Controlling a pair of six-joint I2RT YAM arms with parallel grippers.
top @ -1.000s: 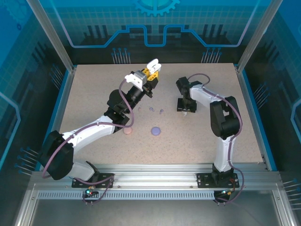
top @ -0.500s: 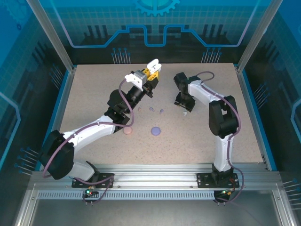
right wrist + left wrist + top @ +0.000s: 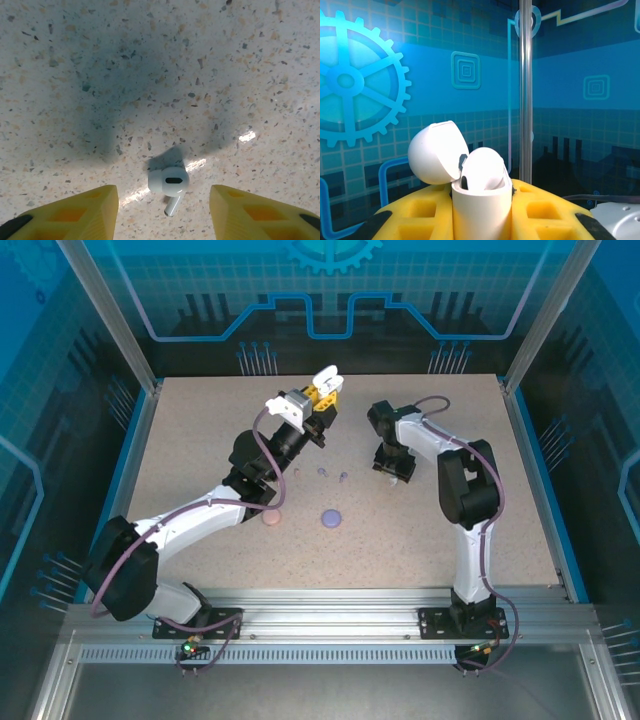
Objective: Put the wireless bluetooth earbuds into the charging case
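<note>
The white earbud lay on the worktop between the open right jaws, stem pointing back toward the wrist, nearest that arm; the left jaws gripped the open case aloft.

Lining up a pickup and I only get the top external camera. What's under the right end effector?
Observer: A small white stemmed earbud lies on the speckled tabletop, between the right end effector's open fingers, touching neither.
Operator: And the other arm's white thing?
Observer: The left end effector grips a white plastic charging case, its lid hinged open.
Operator: Anything in it?
Observer: A rounded white shape sits in its mouth; I cannot tell whether it is an earbud.
</note>
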